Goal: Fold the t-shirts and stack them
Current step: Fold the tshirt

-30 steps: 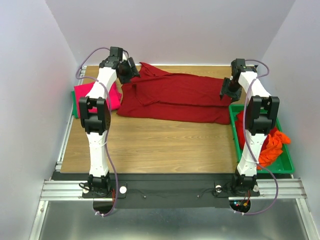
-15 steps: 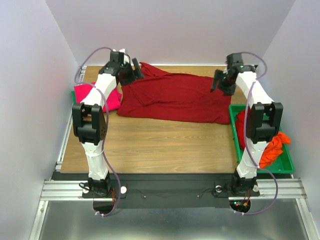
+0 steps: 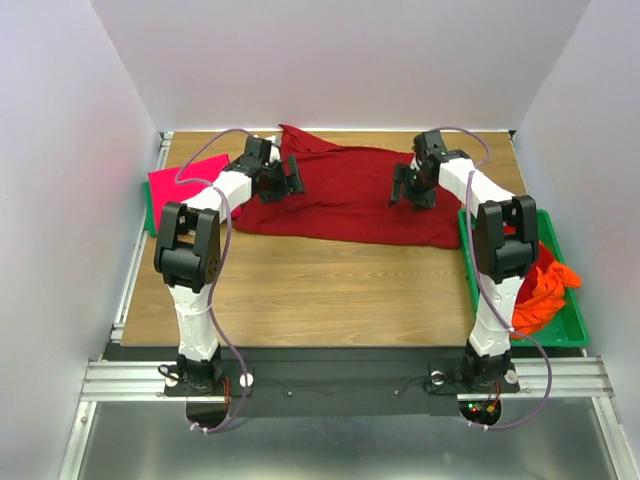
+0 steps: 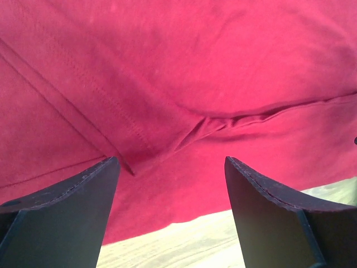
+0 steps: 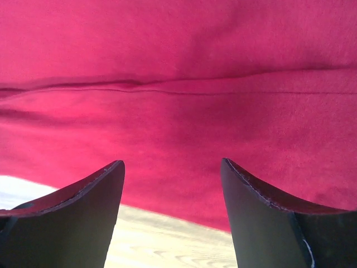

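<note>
Left fingers (image 4: 61,215), right fingers (image 5: 279,220) gape empty, seemingly above red t-shirt (image 3: 345,200).

Item: shirt (image 4: 195,67), dark red, filled most of frame, layers overlapped. Stitched hem (image 4: 83,106) ran diag. from upper L to lower centre; crease (image 4: 268,114) led off to R edge. Table (image 4: 184,240): wood strip along bottom. Left gripper (image 4: 170,162): dark fingers (image 4: 61,218) spread wide, nothing btwn.
</note>
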You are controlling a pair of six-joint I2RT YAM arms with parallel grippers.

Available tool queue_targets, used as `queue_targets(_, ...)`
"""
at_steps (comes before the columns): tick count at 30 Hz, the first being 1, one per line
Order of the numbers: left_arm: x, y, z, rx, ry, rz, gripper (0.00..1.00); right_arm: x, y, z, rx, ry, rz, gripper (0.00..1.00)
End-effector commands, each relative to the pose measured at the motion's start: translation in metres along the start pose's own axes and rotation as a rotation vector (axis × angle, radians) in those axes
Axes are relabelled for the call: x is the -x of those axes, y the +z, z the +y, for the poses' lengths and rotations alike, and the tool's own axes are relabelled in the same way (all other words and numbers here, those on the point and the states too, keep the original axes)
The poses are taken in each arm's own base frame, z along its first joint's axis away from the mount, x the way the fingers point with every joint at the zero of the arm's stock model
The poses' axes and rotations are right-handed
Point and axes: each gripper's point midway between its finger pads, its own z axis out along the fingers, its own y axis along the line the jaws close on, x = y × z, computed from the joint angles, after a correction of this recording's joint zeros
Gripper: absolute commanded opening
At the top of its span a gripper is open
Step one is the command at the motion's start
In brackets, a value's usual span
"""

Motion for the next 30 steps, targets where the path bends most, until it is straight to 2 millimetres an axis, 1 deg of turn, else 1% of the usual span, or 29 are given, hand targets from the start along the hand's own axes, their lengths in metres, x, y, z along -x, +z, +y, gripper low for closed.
queue_targets(1, -0.019, 0.004, 0.009, -0.004, 0.022, 0.007, 0.88, -0.019, 0.016, -0.015, -0.031, 0.009, 0.030, 0.75)
queue_targets(3, -0.024, 0.001, 0.012, 0.002, 0.026, 0.003, 0.88, -0.029, 0.016, -0.018, -0.036, 0.010, 0.046, 0.75)
queue_targets(4, -0.035, 0.002, 0.017, 0.011, 0.022, 0.019, 0.88, -0.041, 0.020, -0.022, -0.039, 0.013, 0.075, 0.75)
queue_targets(6, -0.041, -0.001, 0.022, 0.025, 0.022, 0.020, 0.88, -0.050, 0.021, -0.025, -0.047, 0.019, 0.092, 0.75)
queue_targets(7, -0.049, -0.001, 0.027, 0.033, 0.018, 0.033, 0.88, -0.059, 0.022, -0.028, -0.054, 0.028, 0.112, 0.75)
queue_targets(9, -0.059, -0.002, 0.032, 0.044, 0.013, 0.044, 0.88, -0.068, 0.022, -0.031, -0.060, 0.033, 0.124, 0.75)
queue_targets(10, -0.069, -0.004, 0.036, 0.052, 0.009, 0.057, 0.88, -0.071, 0.019, -0.030, -0.058, 0.033, 0.124, 0.75)
queue_targets(11, -0.072, -0.006, 0.037, 0.056, 0.008, 0.056, 0.88, -0.084, 0.020, -0.034, -0.066, 0.035, 0.150, 0.75)
queue_targets(13, -0.075, -0.011, 0.038, 0.057, 0.007, 0.043, 0.88, -0.094, 0.018, -0.034, -0.065, 0.035, 0.164, 0.75)
queue_targets(14, -0.087, -0.012, 0.043, 0.068, 0.002, 0.060, 0.89, -0.097, 0.013, -0.035, -0.065, 0.031, 0.161, 0.75)
queue_targets(15, -0.097, -0.017, 0.047, 0.079, -0.002, 0.069, 0.89, -0.110, 0.012, -0.037, -0.070, 0.032, 0.183, 0.75)
queue_targets(17, -0.104, -0.022, 0.048, 0.080, -0.002, 0.066, 0.89, -0.116, 0.003, -0.036, -0.061, 0.029, 0.177, 0.75)
queue_targets(18, -0.104, -0.029, 0.046, 0.079, -0.003, 0.052, 0.88, -0.128, 0.002, -0.039, -0.064, 0.033, 0.200, 0.75)
queue_targets(19, -0.119, -0.031, 0.052, 0.092, -0.020, 0.075, 0.89, -0.132, 0.000, -0.038, -0.062, 0.036, 0.203, 0.75)
queue_targets(20, -0.121, -0.038, 0.049, 0.085, -0.025, 0.064, 0.89, -0.140, -0.007, -0.039, -0.055, 0.040, 0.207, 0.75)
queue_targets(21, -0.137, -0.042, 0.055, 0.102, -0.046, 0.087, 0.89, -0.144, -0.009, -0.039, -0.053, 0.046, 0.208, 0.75)
queue_targets(22, -0.132, -0.046, 0.051, 0.094, -0.040, 0.070, 0.88, -0.147, -0.013, -0.038, -0.047, 0.046, 0.207, 0.75)
queue_targets(23, -0.148, -0.049, 0.057, 0.109, -0.061, 0.094, 0.88, -0.152, -0.015, -0.038, -0.047, 0.053, 0.211, 0.75)
queue_targets(24, -0.148, -0.057, 0.054, 0.107, -0.062, 0.074, 0.89, -0.153, -0.022, -0.036, -0.035, 0.054, 0.198, 0.75)
queue_targets(25, -0.164, -0.061, 0.061, 0.122, -0.075, 0.098, 0.89, -0.164, -0.023, -0.038, -0.040, 0.068, 0.216, 0.75)
queue_targets(27, -0.173, -0.068, 0.064, 0.130, -0.106, 0.096, 0.89, -0.172, -0.028, -0.037, -0.026, 0.086, 0.224, 0.75)
queue_targets(28, -0.173, -0.075, 0.061, 0.119, -0.111, 0.081, 0.89, -0.173, -0.033, -0.034, -0.015, 0.090, 0.213, 0.75)
queue_targets(29, -0.188, -0.078, 0.066, 0.131, -0.122, 0.102, 0.89, -0.181, -0.035, -0.035, -0.014, 0.112, 0.221, 0.75)
queue_targets(30, -0.193, -0.082, 0.066, 0.130, -0.128, 0.101, 0.89, -0.185, -0.038, -0.033, -0.004, 0.119, 0.223, 0.75)
